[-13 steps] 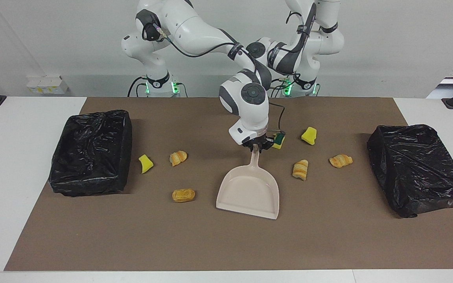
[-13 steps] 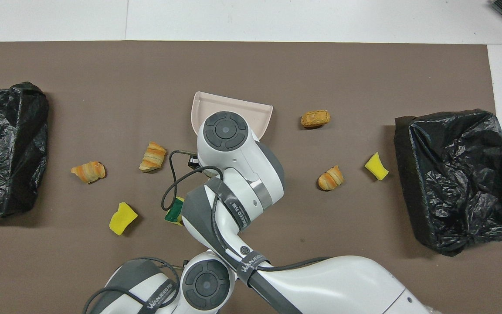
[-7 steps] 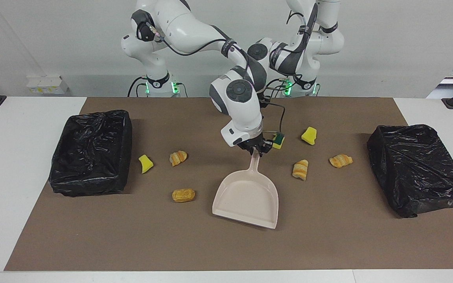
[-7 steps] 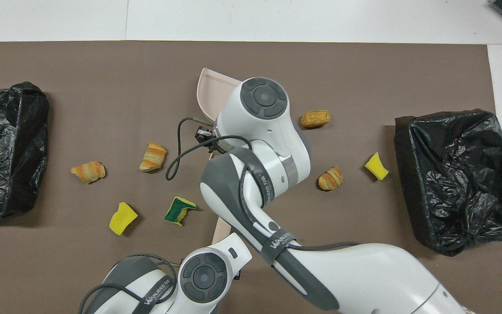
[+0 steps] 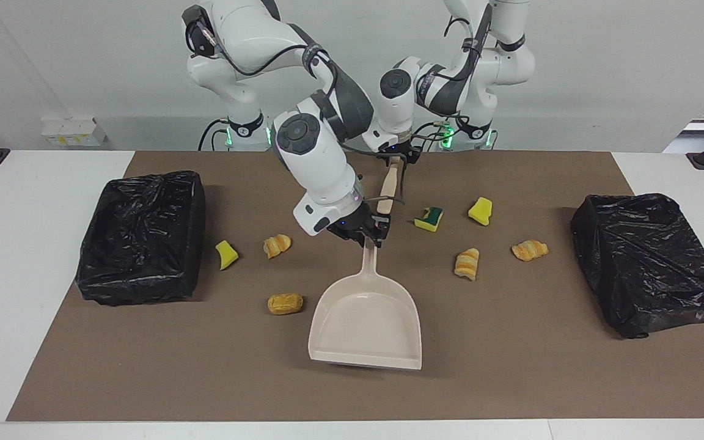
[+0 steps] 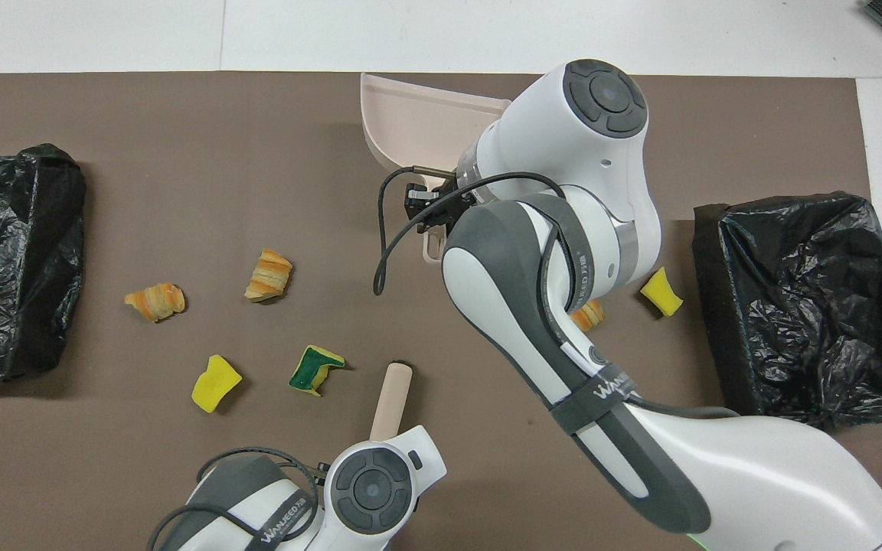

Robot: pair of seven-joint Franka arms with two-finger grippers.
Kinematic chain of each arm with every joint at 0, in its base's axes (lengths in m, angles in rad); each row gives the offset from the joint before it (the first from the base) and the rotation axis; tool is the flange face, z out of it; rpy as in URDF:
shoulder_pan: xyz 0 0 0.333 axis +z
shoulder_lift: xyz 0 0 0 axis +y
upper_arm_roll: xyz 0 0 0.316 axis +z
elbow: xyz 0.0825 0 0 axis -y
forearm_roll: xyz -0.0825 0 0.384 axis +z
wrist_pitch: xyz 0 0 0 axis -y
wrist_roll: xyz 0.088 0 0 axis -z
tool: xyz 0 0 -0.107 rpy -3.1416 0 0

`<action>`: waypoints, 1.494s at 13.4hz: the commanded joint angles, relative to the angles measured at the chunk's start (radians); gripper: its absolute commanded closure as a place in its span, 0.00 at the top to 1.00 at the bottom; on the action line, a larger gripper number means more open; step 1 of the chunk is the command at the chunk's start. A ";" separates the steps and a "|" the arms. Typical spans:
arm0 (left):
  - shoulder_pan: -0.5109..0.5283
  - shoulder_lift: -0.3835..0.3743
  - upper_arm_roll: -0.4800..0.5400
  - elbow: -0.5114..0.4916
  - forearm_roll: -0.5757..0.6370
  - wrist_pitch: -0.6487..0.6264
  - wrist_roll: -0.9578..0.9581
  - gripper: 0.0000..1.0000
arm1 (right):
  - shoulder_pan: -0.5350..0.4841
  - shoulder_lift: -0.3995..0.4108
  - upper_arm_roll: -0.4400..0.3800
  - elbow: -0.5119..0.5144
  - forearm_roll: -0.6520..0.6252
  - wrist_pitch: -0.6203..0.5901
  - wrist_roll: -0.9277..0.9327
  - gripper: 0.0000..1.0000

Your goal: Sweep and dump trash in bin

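Overall, empty dustpan point(image 5: 365, 318) clamped in right gripper point(image 5: 369, 237); left gripper's point(image 5: 396, 157) fingers unreadable.

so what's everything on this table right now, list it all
yellow sponge chunks: 3, one green-faced, one beside it, one by the right arm's bin
golden-brown striped pastry pieces: 4, two toward the right arm's end, two toward the left arm's
beige plastic dustpan: 1, mid-mat, held by its handle
beige tool handle: 1, at the left gripper; its head is hidden
black bag-lined bins: 2, one at each end
brown mat: 1, on the white table
right gripper: shut on the dustpan's handle
left gripper: at the tool handle, fingers unreadable
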 commanded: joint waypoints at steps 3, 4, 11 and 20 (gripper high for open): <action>0.007 -0.017 0.006 0.015 -0.020 -0.030 0.065 0.00 | 0.002 -0.071 0.004 -0.109 -0.058 -0.035 -0.343 0.00; 0.011 -0.014 0.010 0.027 -0.020 -0.039 0.074 0.00 | -0.005 -0.085 0.004 -0.127 -0.076 -0.063 -0.440 0.00; 0.250 0.076 0.018 0.093 -0.052 -0.091 0.081 0.00 | -0.054 -0.125 0.004 -0.182 -0.262 -0.225 -0.900 0.00; 0.398 0.130 0.114 0.197 0.011 -0.197 0.223 0.00 | 0.002 -0.228 0.010 -0.354 -0.412 -0.190 -1.227 0.00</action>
